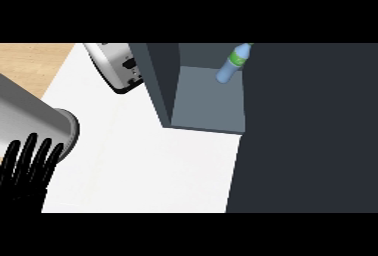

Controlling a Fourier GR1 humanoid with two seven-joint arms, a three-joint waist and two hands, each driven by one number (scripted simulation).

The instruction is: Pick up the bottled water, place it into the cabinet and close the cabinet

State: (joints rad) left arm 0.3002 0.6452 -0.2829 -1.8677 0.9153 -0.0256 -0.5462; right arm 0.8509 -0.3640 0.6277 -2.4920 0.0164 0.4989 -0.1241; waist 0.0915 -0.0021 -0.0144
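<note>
Left hand [28,162]: black, at the view's lower left edge, fingers straight and spread, pointing up — it holds nothing and rests over the worktop's left border.
Container: a grey cylinder standing on the worktop at the left edge, its round end just above the fingers.
Worktop [140,165]: white and bare through the middle of the view; a strip of wood-coloured surface [33,57] shows beyond its upper left corner.
Toaster [117,67]: a silvery appliance with a black side panel, standing tilted in the view near the worktop's far edge, just left of the cabinet.
Cabinet [164,82]: dark blue-grey, standing open; its left wall rises just beside the toaster, and inside it a paler grey shelf floor [207,100] is visible.
Bottled water [233,62]: inside the cabinet, at the back right of the shelf floor — a pale blue bottle with a green label band, leaning slightly, its upper end towards the top edge of the view. It stands apart from the left wall and close against the dark surface on the right. No hand touches it.
Cabinet door [310,130]: a broad dark panel filling the right side of the view from top to bottom, its left edge running down past the shelf opening and over the worktop.
Right hand: it shows nowhere in the view.
</note>
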